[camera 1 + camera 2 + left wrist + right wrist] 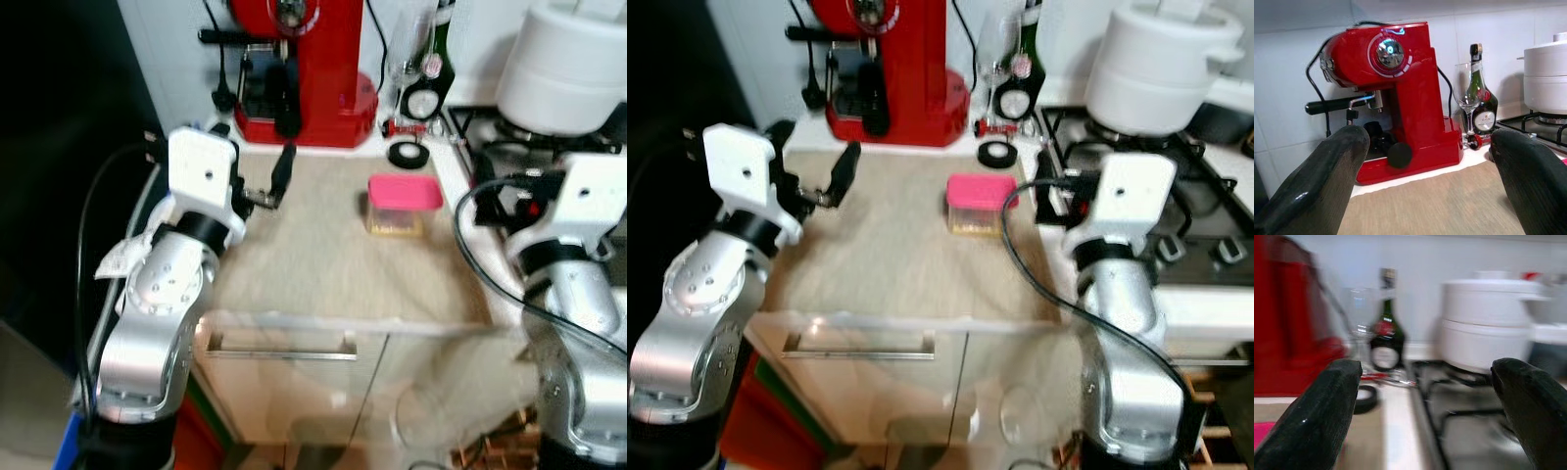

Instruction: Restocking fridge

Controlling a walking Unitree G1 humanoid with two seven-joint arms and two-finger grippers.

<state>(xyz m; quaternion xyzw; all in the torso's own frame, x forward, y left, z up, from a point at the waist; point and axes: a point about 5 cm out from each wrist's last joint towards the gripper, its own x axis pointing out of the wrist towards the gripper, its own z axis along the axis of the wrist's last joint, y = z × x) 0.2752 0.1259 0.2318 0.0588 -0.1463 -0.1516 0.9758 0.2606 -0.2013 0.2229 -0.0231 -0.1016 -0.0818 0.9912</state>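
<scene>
both grippers, left and right, spread wide, empty; pink-lidded box mid-counter, bare beige mat around, hob edging right.

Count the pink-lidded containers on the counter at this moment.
1. The pink-lidded container sits on the beige counter, in front of the black tape roll and right of the red coffee machine.

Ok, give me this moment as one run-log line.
left gripper: open, over counter near red coffee machine | right gripper: open, by stove | pink-lidded container: on counter, untouched
</scene>
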